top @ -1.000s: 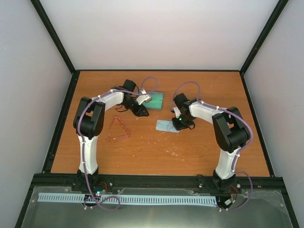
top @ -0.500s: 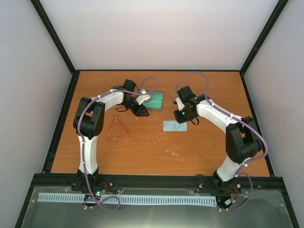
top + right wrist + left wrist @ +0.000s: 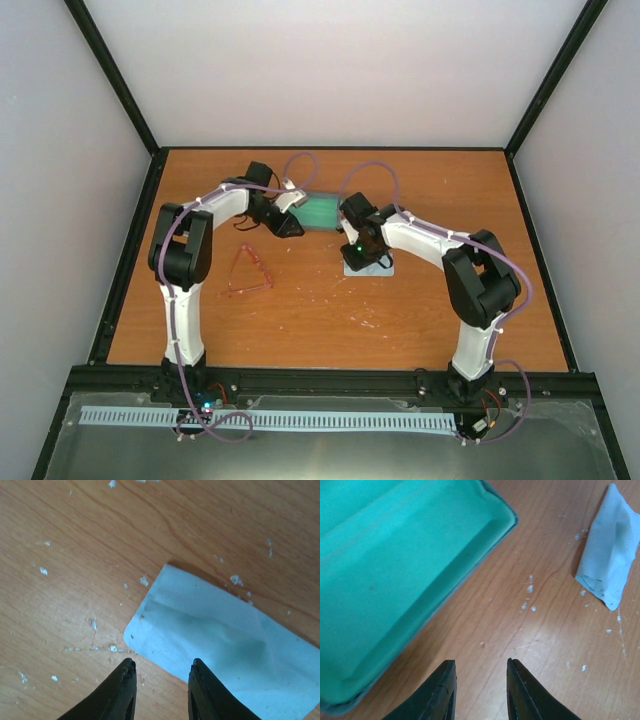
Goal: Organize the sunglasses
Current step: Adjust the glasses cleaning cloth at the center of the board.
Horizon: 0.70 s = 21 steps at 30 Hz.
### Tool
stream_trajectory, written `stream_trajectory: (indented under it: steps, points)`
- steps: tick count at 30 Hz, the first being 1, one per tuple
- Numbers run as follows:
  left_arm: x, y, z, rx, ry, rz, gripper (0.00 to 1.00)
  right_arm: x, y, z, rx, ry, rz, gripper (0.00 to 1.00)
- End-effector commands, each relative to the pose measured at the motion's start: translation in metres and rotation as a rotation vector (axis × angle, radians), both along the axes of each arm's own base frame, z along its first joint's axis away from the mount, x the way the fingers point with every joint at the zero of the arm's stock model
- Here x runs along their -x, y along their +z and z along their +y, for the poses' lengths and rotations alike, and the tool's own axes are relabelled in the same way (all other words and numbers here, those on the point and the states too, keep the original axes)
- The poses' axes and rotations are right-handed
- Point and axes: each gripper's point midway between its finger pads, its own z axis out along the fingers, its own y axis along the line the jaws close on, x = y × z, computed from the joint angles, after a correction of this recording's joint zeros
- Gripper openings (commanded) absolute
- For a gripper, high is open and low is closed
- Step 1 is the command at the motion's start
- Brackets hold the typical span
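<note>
Plainly, left fingers (image 3: 441, 696) and right fingers (image 3: 123, 692) gape slightly, empty, above speckled wood (image 3: 75, 550); thin red-wire sunglasses (image 3: 258, 268) lie untouched.

An orange-brown wooden counter (image 3: 330, 310), flecked with white specks, sits enclosed by plain pale walls (image 3: 340, 70) and black frame posts (image 3: 112, 75) under soft, even light.

The table (image 3: 545, 645) is orange-brown wood grain, smooth with a soft sheen, flecked with pale specks; the case (image 3: 395, 570) has a matt green lining, felt-like; the cloth (image 3: 225, 645) is thin, matt light-blue fabric, softly creased; the left gripper (image 3: 480, 664) and right gripper (image 3: 162, 662) are smooth black plastic, faintly glossy; the sunglasses (image 3: 247, 272) look like thin red-pink wire, perhaps metal, though too small to tell.
</note>
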Motion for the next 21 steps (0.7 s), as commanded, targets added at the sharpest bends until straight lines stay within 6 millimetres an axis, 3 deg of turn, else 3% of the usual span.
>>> stream_trajectory:
  steps: [1,21]
  points:
    - [-0.019,0.014,0.01,0.035,0.034,-0.04,0.31,-0.015,0.003,0.011,0.004,-0.009,-0.037,0.29]
    - [-0.021,0.011,0.018,0.052,0.057,-0.036,0.31,-0.02,-0.022,0.013,0.068,0.01,0.01,0.3]
